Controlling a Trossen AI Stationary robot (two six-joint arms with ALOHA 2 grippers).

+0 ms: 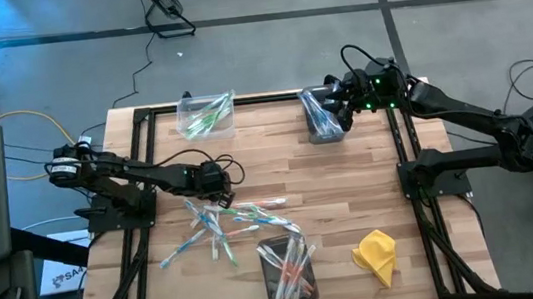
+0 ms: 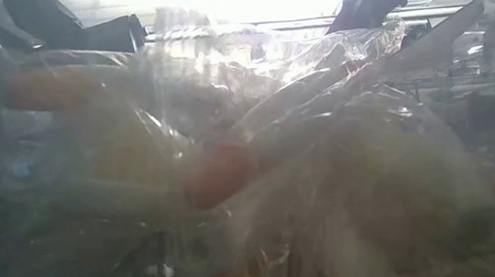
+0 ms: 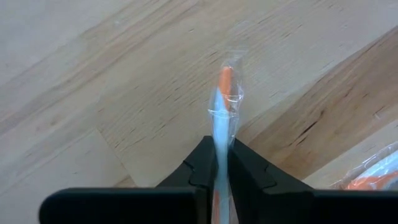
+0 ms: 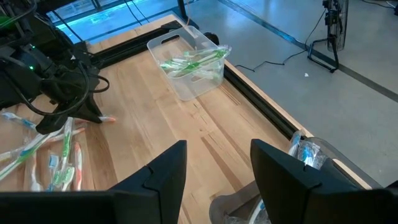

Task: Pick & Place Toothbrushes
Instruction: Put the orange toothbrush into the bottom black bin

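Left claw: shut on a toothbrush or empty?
Shut on one: in the wrist view the left claw pinches a wrapped, orange-accented toothbrush over bare wood.

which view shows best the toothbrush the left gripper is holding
The left wrist view: the wrapped orange-tipped toothbrush sits clamped in the left gripper. The high view shows that gripper only small; the right wrist view shows it far off; the low view shows only blurred wrappers.

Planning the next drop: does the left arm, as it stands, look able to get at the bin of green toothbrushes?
Probably yes. The left gripper, shut on an orange-accented toothbrush, has bare wood between it and the bin of green ones.
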